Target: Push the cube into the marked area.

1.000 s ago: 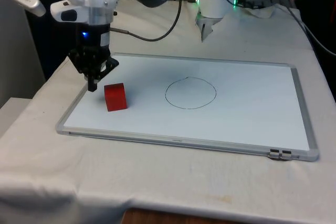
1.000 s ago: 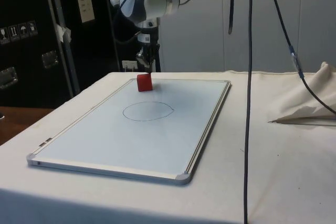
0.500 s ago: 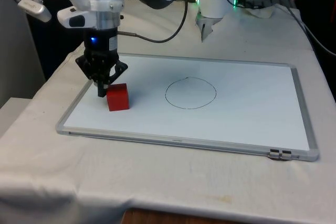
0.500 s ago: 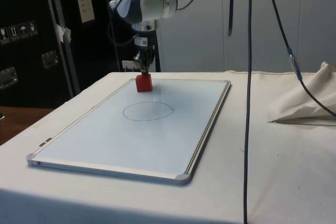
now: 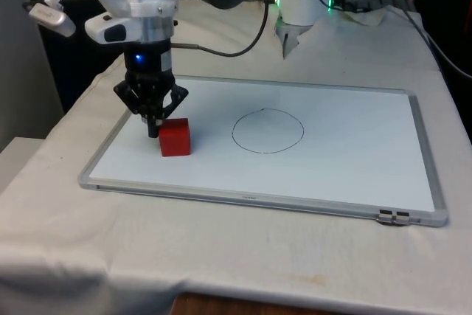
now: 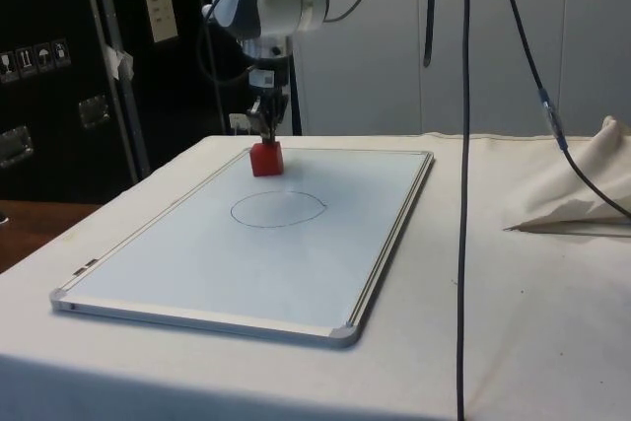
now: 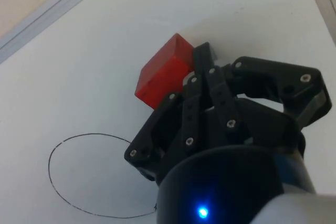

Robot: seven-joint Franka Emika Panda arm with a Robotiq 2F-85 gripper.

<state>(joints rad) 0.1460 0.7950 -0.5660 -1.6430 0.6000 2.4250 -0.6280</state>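
Note:
A red cube (image 5: 175,138) (image 6: 265,158) (image 7: 163,71) rests on the whiteboard (image 5: 354,145) toward the front view's left. A hand-drawn circle (image 5: 268,130) (image 6: 277,209) (image 7: 94,177) marks the area near the board's middle, to the front view's right of the cube. My black gripper (image 5: 153,132) (image 6: 266,135) (image 7: 202,59) is shut with its fingers pressed together. Its tip touches the cube's side that faces away from the circle, holding nothing.
The whiteboard's metal frame (image 5: 258,201) lies on the white cloth. Black cables (image 6: 463,145) hang down at the side view's right, over a bunched cloth (image 6: 582,194). A white stand base (image 5: 295,5) sits beyond the board.
The gripper has slid toward the front view's right, met the cube and pushed it a short way toward the circle.

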